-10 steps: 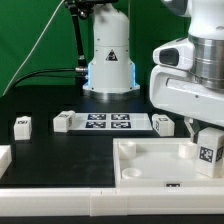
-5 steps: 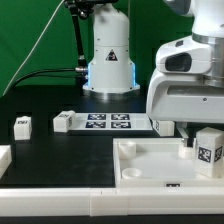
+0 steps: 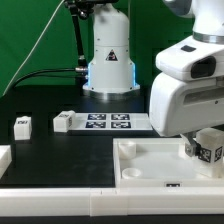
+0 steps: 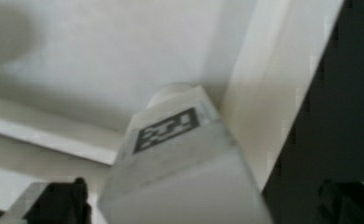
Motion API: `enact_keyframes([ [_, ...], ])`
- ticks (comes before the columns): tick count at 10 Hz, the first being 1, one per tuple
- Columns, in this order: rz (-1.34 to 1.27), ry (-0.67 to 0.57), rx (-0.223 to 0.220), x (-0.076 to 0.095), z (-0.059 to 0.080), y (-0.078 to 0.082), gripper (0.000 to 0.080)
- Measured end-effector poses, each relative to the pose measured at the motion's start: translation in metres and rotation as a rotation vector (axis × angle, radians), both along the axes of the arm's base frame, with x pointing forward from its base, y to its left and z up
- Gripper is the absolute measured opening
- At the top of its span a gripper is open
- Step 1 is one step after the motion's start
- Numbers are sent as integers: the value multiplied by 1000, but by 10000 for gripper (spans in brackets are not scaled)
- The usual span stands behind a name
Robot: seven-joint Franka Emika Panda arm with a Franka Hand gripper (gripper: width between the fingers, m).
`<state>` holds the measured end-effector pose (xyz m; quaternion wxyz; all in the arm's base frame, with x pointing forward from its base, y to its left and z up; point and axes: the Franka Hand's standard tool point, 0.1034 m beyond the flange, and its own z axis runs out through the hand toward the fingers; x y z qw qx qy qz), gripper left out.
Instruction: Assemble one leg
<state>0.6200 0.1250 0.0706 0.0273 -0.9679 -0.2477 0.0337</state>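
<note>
- Panel (image 3: 150, 165), white, lies on the bench (image 3: 60, 150) beneath the fingers (image 4: 58, 200); its corner at the exterior view's right sits just beyond their tips.
- Tagged leg (image 3: 207, 150) stands ungripped between the wide-open fingers, long axis running out past their tips, slightly tilted.
- Next move, I judge: close the fingers on the leg in that corner to turn it in.

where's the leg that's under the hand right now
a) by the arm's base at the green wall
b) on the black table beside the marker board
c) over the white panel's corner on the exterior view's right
c: the leg is below the hand, over the white panel at its corner on the exterior view's right, away from the marker board.
</note>
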Motion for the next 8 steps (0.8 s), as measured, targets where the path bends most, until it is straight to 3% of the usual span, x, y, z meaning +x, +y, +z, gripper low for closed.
enact_keyframes([
  [3,30,0,2,0,-1,-1,649],
  [5,29,1,2,0,-2,-1,391],
  [6,29,1,2,0,-2,-2,391],
  [7,29,1,2,0,-2,-2,290],
  [8,28,1,2,0,-2,-2,290],
])
